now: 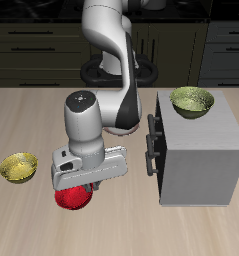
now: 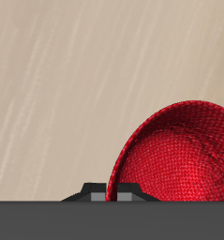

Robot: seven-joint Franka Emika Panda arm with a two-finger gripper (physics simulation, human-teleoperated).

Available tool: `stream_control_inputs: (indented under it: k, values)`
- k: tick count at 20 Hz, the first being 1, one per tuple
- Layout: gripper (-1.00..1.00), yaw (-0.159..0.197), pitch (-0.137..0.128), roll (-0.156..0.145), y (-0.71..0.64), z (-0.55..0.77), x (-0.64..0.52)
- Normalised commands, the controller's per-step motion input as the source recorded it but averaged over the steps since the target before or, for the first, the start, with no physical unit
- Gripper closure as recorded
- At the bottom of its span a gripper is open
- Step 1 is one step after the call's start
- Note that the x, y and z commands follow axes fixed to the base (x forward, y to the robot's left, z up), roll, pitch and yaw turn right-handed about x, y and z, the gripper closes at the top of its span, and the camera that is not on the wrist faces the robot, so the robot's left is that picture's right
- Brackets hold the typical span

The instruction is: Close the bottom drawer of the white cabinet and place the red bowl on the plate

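We find a light wooden table (image 1: 31, 120) set before a run of dark kitchen cabinets (image 1: 31, 45) along the back of the room. On the table stands the white cabinet (image 1: 203, 150), a grey-white box with three dark bar handles on its front face. All three drawers look flush with that face; the bottom drawer (image 1: 154, 166) appears shut, its handle sitting just below that of the middle drawer (image 1: 151, 133). An olive-green bowl (image 1: 192, 101) rests on the cabinet's top. A yellow-green bowl (image 1: 19, 167) lies on the table, well apart from the cabinet, on the far side of the arm from it.

The Franka arm (image 1: 111, 50) reaches forward from the back of the table, and its gripper (image 1: 79, 188) hangs directly over the red bowl (image 1: 73, 197), which sits near the table's front edge. In the exterior view the gripper body hides only the upper part of the bowl. The wrist view shows the bowl's red rim and textured interior (image 2: 179, 159) close against the gripper housing, with bare tabletop (image 2: 67, 84) beyond. The fingers are closed on the rim, as the wrist view shows. The plate is mostly hidden behind the arm in the exterior view.
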Motion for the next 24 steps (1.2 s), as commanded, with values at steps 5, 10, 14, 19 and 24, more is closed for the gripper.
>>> stream_control_inputs:
  k: [5, 10, 14, 19, 24]
  values:
    - [1.0, -0.011, 0.016, 0.007, -0.12, 0.13, -0.29]
    - [1.0, 0.015, 0.008, 0.027, -0.02, 0.1, -0.38]
    - [1.0, 0.001, 0.017, -0.023, -0.18, 0.07, -0.3]
    - [1.0, -0.019, -0.011, 0.048, -0.17, 0.12, -0.41]
    - [1.0, 0.012, -0.008, 0.018, -0.05, 0.13, -0.47]
